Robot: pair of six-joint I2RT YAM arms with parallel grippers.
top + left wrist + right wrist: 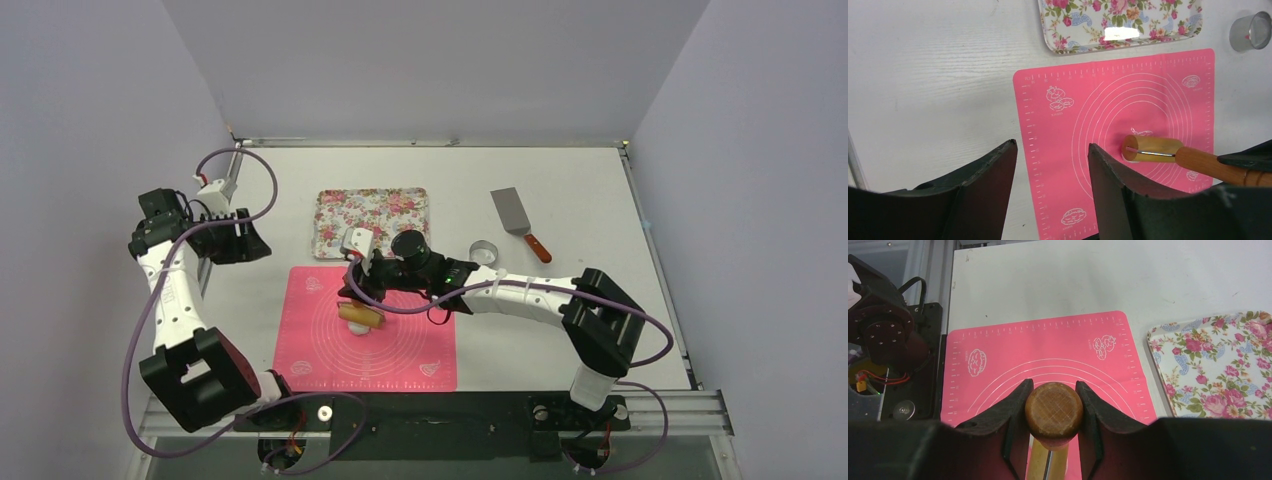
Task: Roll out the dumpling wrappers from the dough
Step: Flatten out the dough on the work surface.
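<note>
A wooden rolling pin (361, 315) lies on the pink silicone mat (400, 360), its roller (1152, 149) resting on a small white piece of dough (358, 329) that peeks out beneath it (1131, 160). My right gripper (1054, 402) is shut on the round end of the pin's handle (1054, 409), above the mat's middle (385, 285). My left gripper (1050, 152) is open with nothing between its fingers. It hangs off the mat's far left corner (238, 240). Dumpling wrappers are out of view.
A floral tray (372, 222) lies just behind the mat. A small metal ring cutter (484, 252) stands to the tray's right, and a metal spatula (518, 218) with a red handle lies beyond it. Walls close in the table on both sides.
</note>
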